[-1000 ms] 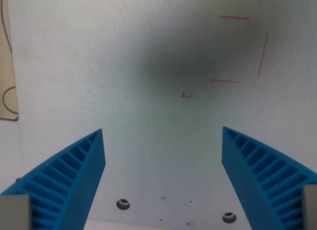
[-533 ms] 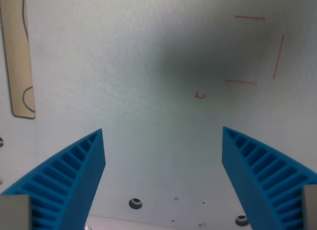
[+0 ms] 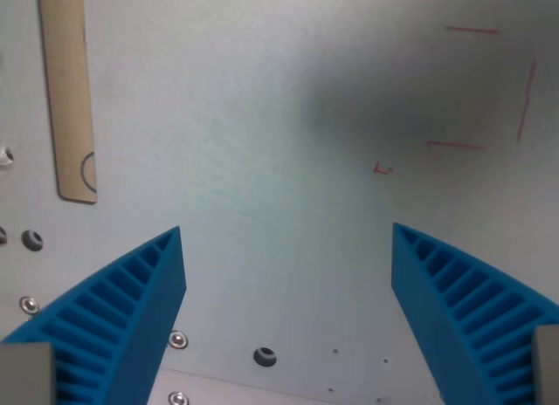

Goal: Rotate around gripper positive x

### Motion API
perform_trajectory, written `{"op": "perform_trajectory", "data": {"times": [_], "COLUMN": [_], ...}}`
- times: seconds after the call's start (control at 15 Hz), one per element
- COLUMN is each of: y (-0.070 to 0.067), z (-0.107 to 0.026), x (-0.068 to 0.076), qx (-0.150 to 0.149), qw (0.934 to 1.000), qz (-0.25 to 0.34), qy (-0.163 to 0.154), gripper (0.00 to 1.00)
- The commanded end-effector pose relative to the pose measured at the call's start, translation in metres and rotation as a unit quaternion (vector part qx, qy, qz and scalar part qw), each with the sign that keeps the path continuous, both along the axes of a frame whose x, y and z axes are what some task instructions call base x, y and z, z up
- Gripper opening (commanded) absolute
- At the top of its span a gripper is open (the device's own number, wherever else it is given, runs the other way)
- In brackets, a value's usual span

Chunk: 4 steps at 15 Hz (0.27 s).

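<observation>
Blue ribbed pincer (image 3: 286, 239), jaws wide apart

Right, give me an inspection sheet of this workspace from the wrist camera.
Surface: white tabletop with a soft dark shadow toward the wrist view's right; several screw holes and bolt heads low and at the wrist view's left.
Job's things: nothing seen; no object between the fingers.
Clutter: wooden strip lying at the wrist view's upper left.
Markings: red lines outlining a partial box at the upper right, and a small red mark beside it.
Grippers: gripper open, blue ribbed fingers wide apart, holding nothing.
Cables: a thin dark curved line shows on the wooden strip; cannot tell what it is.
Surroundings: nothing seen beyond the tabletop.
</observation>
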State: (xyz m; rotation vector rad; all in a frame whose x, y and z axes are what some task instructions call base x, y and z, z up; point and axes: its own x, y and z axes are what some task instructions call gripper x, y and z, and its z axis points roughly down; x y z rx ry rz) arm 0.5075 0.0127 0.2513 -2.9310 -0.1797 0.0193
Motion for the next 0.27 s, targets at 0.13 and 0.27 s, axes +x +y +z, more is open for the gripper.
{"op": "perform_trajectory", "data": {"times": [0.13, 0.27], "y": [-0.0057, -0.0057], "z": [0.0028, 0.0028], "x": [0.0033, 0.0033], "qx": [0.122, 0.134], "qw": [0.9922, 0.9906], "qz": [0.013, 0.013], "qy": [0.024, 0.025], "gripper": [1.0, 1.0]}}
